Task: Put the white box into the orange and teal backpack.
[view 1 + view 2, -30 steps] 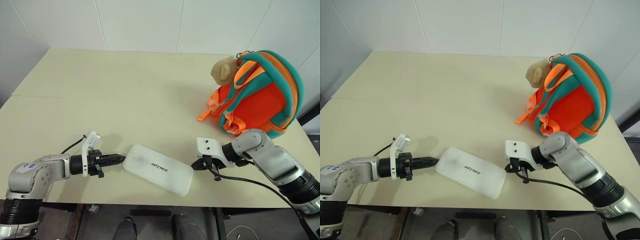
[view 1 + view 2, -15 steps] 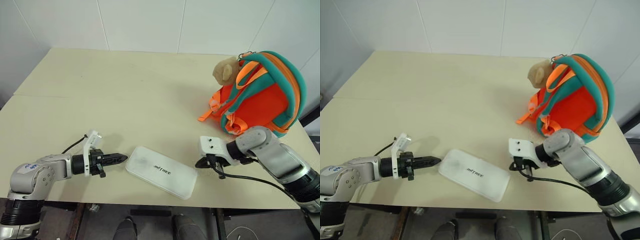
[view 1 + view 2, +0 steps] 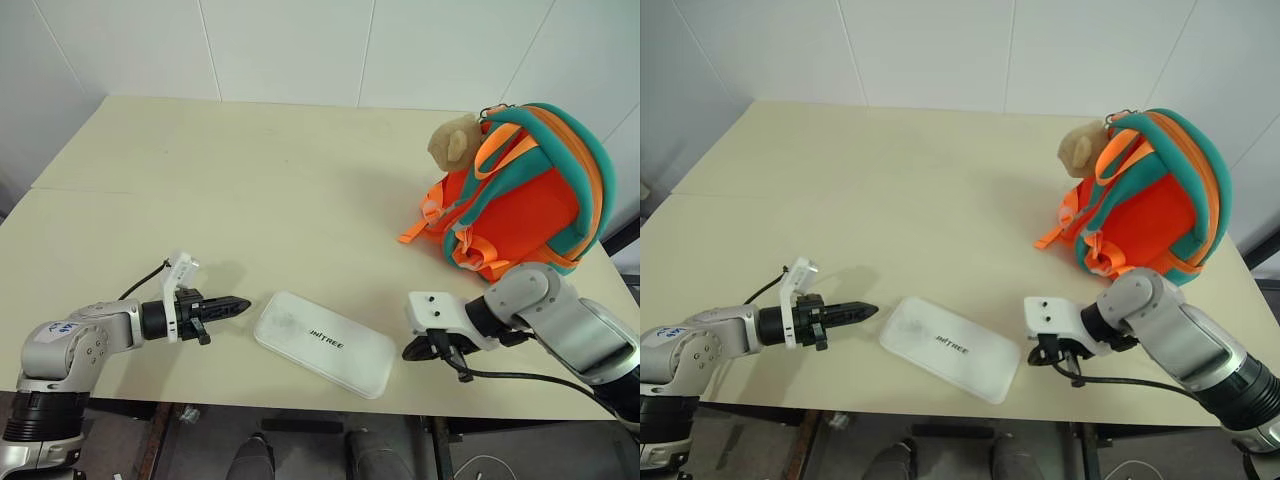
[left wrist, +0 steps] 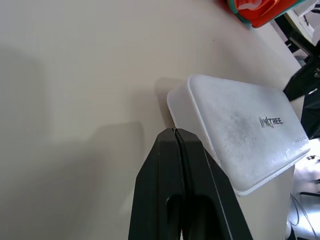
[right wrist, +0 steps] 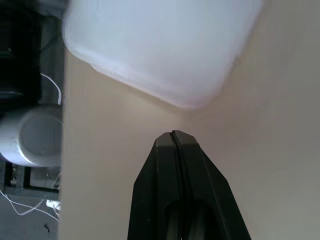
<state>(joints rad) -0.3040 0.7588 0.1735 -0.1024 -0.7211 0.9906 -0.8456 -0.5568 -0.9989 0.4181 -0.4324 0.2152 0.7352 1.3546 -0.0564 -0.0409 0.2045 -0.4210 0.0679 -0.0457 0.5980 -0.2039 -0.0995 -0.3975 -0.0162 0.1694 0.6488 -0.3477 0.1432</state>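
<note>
Box (image 3: 323,343) lies free between 2 closed grippers, left (image 3: 240,302) and right (image 3: 412,352); open both, squeeze its ends evenly.

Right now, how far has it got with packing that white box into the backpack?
Nothing looks done yet: the white box lies flat on the table, apart from the orange and teal backpack standing at the far right. In hand: the left gripper and right gripper sit at the box's two ends, fingers shut, neither holding it. Left to do: gripping the box, carrying it over and putting it in.
</note>
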